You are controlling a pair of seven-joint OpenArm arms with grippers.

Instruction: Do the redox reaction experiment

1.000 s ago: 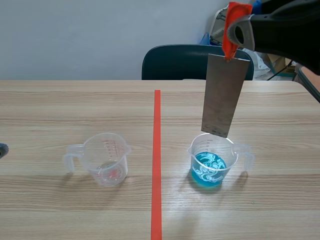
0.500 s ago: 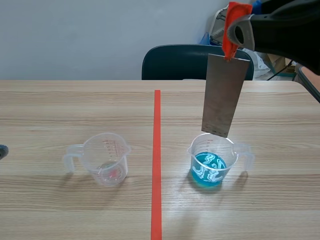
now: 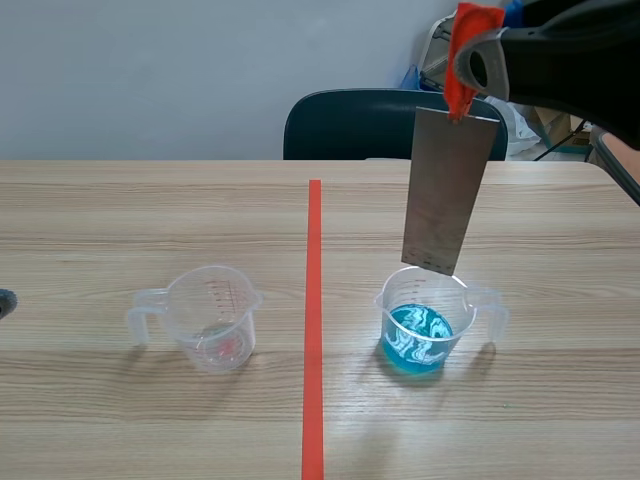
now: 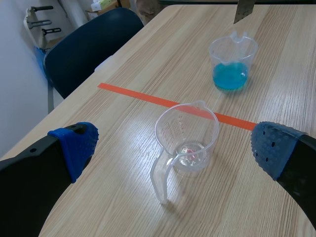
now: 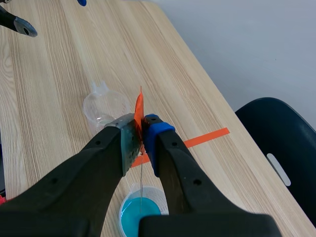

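Observation:
A grey metal strip (image 3: 448,190) with an orange tab (image 3: 468,55) at its top hangs upright from my right gripper (image 3: 470,70), which is shut on the tab. The strip's lower end is just above the rim of a clear beaker of blue liquid (image 3: 424,322). In the right wrist view the strip (image 5: 140,190) shows edge-on below my right gripper (image 5: 140,131), over the blue beaker (image 5: 140,213). A nearly empty clear beaker (image 3: 213,318) stands left of the red line. My left gripper (image 4: 173,143) is open, with that empty beaker (image 4: 186,138) just ahead between its fingers, untouched.
A red tape line (image 3: 314,320) divides the wooden table. A dark blue chair (image 3: 370,125) stands behind the far edge. The blue beaker (image 4: 232,60) lies farther ahead in the left wrist view.
The swirl pattern in the blue liquid has shifted slightly. Neither arm nor the strip has visibly moved.

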